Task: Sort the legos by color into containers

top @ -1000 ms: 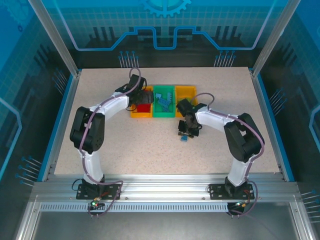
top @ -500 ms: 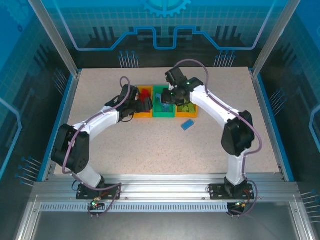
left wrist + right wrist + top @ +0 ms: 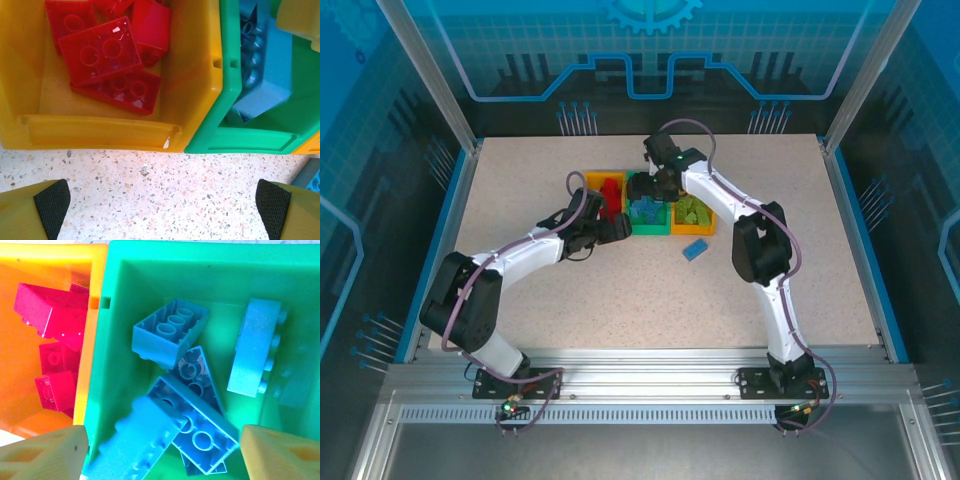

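Note:
Three containers stand in a row: a yellow bin with red legos, a green bin with blue legos, and a yellow bin with light green legos. My right gripper hangs open over the green bin. A blurred blue brick lies loose between its fingers. My left gripper stands open and empty over bare table, just in front of the left yellow bin. One blue lego lies on the table.
The speckled tabletop stretches toward the near edge in front of the bins. A blue frame and aluminium posts border it. The lone blue lego's corner shows right of my left gripper's fingers.
My right arm swung from the table up over the green bin and opened, letting a blue brick go. My left gripper drew back from the left yellow bin toward the near side.

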Controlling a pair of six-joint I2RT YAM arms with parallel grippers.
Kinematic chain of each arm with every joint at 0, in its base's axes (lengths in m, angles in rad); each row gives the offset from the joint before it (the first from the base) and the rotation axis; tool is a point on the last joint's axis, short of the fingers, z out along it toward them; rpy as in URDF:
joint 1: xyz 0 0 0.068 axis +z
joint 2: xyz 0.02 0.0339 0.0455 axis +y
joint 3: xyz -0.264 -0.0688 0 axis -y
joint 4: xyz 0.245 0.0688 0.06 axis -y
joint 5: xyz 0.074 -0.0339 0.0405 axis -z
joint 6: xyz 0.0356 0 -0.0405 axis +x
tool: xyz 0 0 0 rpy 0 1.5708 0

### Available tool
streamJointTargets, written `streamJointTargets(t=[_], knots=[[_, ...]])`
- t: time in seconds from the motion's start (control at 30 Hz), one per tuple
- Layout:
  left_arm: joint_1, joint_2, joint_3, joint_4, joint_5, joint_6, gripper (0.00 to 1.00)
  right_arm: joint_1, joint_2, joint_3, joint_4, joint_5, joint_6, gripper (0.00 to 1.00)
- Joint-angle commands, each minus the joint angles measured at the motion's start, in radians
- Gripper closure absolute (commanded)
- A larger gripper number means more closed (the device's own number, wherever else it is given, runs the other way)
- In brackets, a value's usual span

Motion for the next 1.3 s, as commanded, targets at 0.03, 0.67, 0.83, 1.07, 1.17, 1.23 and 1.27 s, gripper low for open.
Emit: streamJointTargets(t=[0.03,0.67,0.83,1.07,1.17,1.23,1.27], knots=[[-0.013,-0.029,-0.022,0.017,-0.002,-0.021,0.01,0.016,-0.158,-0.136,-0.076,0.092,0.037,0.15],[-0.015,-0.061,-0.079,0.044,0.000,-0.023,0.01,0.082,-0.426,-0.798,0.131,0.220,0.415,0.12],[-0.015,-0.066,-0.095,0.041,-0.002,-0.017,0.01,0.073,-0.364,-0.763,0.078,0.277,0.453,0.13],[-0.015,-0.059,-0.102,0.052,-0.001,-0.012,0.01,0.032,-0.316,-0.753,0.073,0.318,0.459,0.16],[-0.015,-0.054,-0.103,0.055,0.000,-0.009,0.01,0.020,-0.303,-0.753,0.067,0.329,0.455,0.20],[-0.015,-0.052,-0.103,0.056,-0.002,-0.007,0.01,0.011,-0.311,-0.774,0.080,0.325,0.457,0.24],[-0.015,-0.052,-0.103,0.056,-0.002,-0.006,0.01,0.006,-0.316,-0.782,0.082,0.326,0.459,0.26]])
